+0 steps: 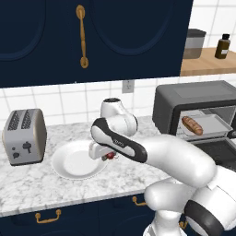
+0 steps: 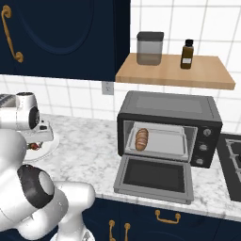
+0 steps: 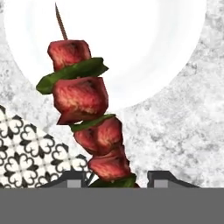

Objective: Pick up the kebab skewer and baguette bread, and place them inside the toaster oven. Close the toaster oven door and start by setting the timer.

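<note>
While the white arm is reaching low over the round white plate [image 1: 73,161], the left base view is showing the two-finger gripper [image 1: 107,156] just above the plate's right rim, a dark red bit of the kebab skewer of red meat chunks and green pepper slices [image 1: 109,156] peeking out beneath it. The dark grey boxy toaster oven [image 1: 184,99] is sitting well to the gripper's right; the small golden-brown baguette bread [image 1: 192,125] is already lying on the tray inside.

In the right base view, the toaster oven door [image 2: 154,178] is hanging down flat and open, the baguette lying at the tray's left end. The gripper is sitting at the far left over the plate's rim; the carry will be running rightward, toward the open mouth.

In the hand view, the skewer is running lengthwise away from the gripper, its lowest chunks sitting between the two dark fingertips [image 3: 72,178], its bare stick pointing out over the plate. The jaws are standing partly closed on either side of the meat and look to be gripping it, though actual contact is hidden at the frame's bottom.

No readable writing or brand anywhere; the silver slot toaster [image 1: 24,136] has dark markings on its front.
</note>
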Motion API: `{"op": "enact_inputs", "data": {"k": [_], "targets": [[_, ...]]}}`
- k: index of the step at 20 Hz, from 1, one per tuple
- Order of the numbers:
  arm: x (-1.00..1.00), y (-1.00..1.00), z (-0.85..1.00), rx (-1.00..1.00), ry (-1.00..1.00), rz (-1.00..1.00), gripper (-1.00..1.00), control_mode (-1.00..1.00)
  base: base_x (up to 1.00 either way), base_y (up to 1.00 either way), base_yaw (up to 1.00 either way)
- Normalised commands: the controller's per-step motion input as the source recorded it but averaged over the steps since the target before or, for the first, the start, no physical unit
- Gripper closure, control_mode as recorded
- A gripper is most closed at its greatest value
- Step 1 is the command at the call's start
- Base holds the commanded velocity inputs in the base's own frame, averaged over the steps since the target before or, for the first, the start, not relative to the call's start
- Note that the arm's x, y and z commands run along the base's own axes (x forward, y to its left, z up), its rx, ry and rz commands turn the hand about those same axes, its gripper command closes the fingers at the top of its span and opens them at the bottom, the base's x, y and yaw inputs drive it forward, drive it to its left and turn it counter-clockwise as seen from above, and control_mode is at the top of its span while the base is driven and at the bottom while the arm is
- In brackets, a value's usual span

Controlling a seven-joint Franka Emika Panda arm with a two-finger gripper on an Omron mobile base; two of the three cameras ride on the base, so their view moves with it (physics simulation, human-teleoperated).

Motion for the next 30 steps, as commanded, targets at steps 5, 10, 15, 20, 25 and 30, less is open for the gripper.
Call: {"op": "enact_inputs", "data": {"k": [5,10,15,20,25,30], "targets": [[-0.11,-1.00,0.21,0.00,-0.01,-0.27,1.00,-1.00,0.00,0.00,0.00],[0.00,-1.00,0.32,0.00,0.00,-0.30,1.00,-1.00,0.00,0.00,0.00],[0.00,-1.00,0.26,-0.01,0.00,-0.25,1.00,-1.00,0.00,0.00,0.00],[0.00,-1.00,0.21,-0.05,-0.02,-0.23,1.00,-1.00,0.00,0.00,0.00],[0.00,-1.00,0.42,-0.04,0.00,-0.16,1.00,-1.00,0.00,0.00,0.00],[0.01,-1.00,0.21,-0.09,-0.06,-0.04,1.00,-1.00,0.00,0.00,0.00]]}}
